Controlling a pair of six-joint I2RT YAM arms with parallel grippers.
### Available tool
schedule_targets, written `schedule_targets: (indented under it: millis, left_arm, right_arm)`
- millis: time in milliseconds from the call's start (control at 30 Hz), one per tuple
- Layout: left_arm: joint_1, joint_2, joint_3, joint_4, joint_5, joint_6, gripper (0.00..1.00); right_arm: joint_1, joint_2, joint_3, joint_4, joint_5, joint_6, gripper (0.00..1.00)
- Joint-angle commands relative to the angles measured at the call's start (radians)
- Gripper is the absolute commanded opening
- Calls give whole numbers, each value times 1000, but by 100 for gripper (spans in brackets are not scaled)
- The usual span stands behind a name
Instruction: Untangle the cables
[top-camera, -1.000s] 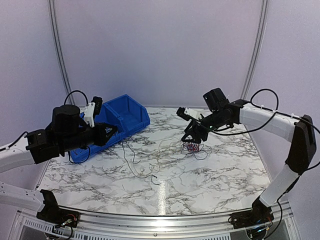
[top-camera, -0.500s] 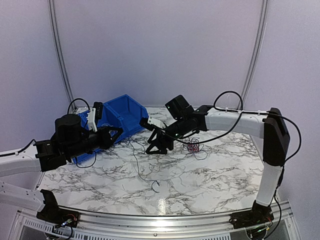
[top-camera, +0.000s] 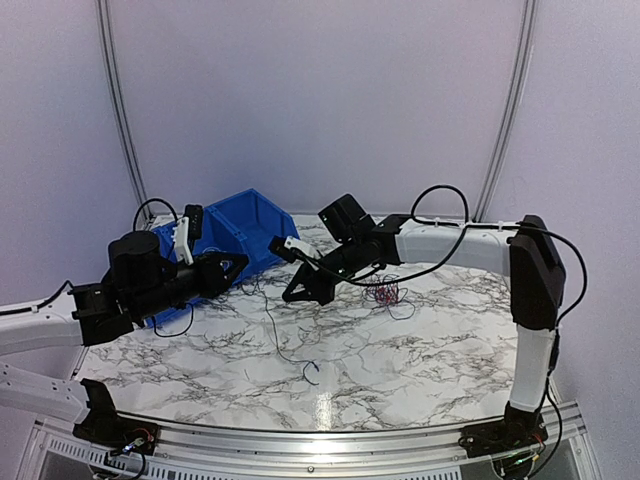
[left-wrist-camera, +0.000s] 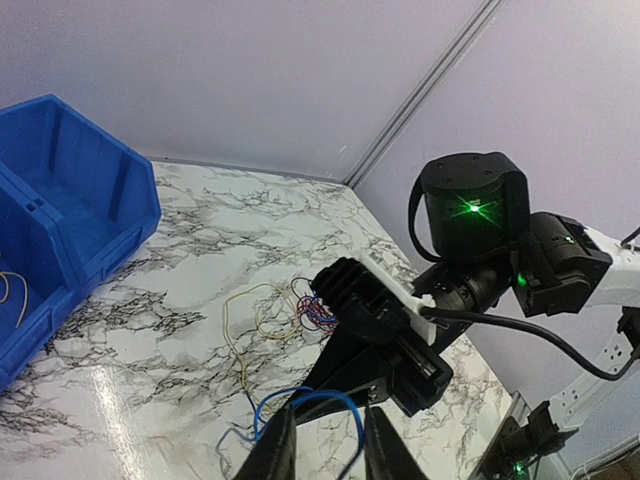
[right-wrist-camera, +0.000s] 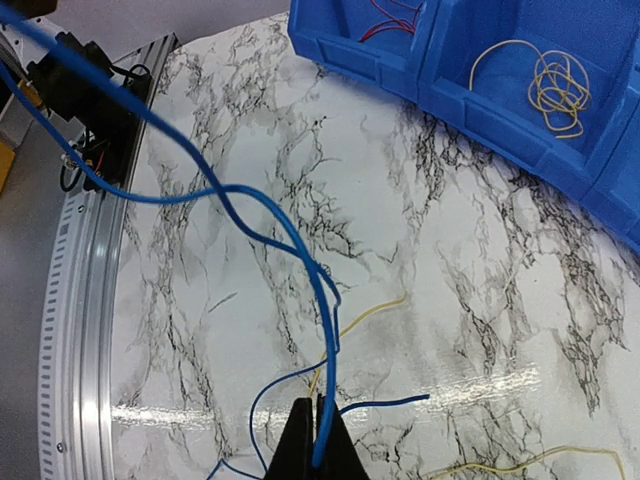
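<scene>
Whereas a second ago the right gripper (top-camera: 297, 292) hung over the red and purple clump (top-camera: 383, 293), it now sits well clear of it, just beside the left gripper (top-camera: 238, 265); the clump lies behind it on the tabletop (top-camera: 420, 350). Right wrist view: right gripper fully closed, pinching the blue cable (right-wrist-camera: 322, 420); yellow cables (right-wrist-camera: 555, 85) lie in the blue bin (right-wrist-camera: 480, 125) ahead. Left wrist view only: left gripper slightly parted, blue cable looped in the gap; grip unclear.
</scene>
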Motion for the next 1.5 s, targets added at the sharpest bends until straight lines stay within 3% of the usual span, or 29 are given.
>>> schedule_targets:
  millis: [0,133,300,433,600,833,1200,1400,1467]
  left_arm:
    - [-4,-32,-51,27,-78,3,35]
    - [-16,-127,-149,19,-122,-56,45]
    - [-60,-189,-281,10,-117,-148,41]
    - [-184,-43,-289,23,-126,-169,37]
    - [-335,257,-155,27,-176,-145,37]
    - [-373,563,3,28,-223,-217,40]
    - [-369,728,99,30,-156,-252,35]
    - [-363,778,134,41,-145,-225,23]
    - [-362,783,135,49,-156,-214,11]
  right_arm:
    - [3,-94,-7,35,47,-1,0]
    - [-6,-166,-56,29,100,-18,0]
    - [-22,-241,-154,29,132,-47,0]
    - [-33,-282,-215,52,145,-50,0]
    - [-52,-294,-226,68,139,-37,0]
    - [-61,-302,-224,65,127,-32,0]
    - [-67,-319,-240,76,115,-26,0]
    - [-73,-317,-237,75,112,-23,0]
    - [-77,-319,-238,77,112,-22,0]
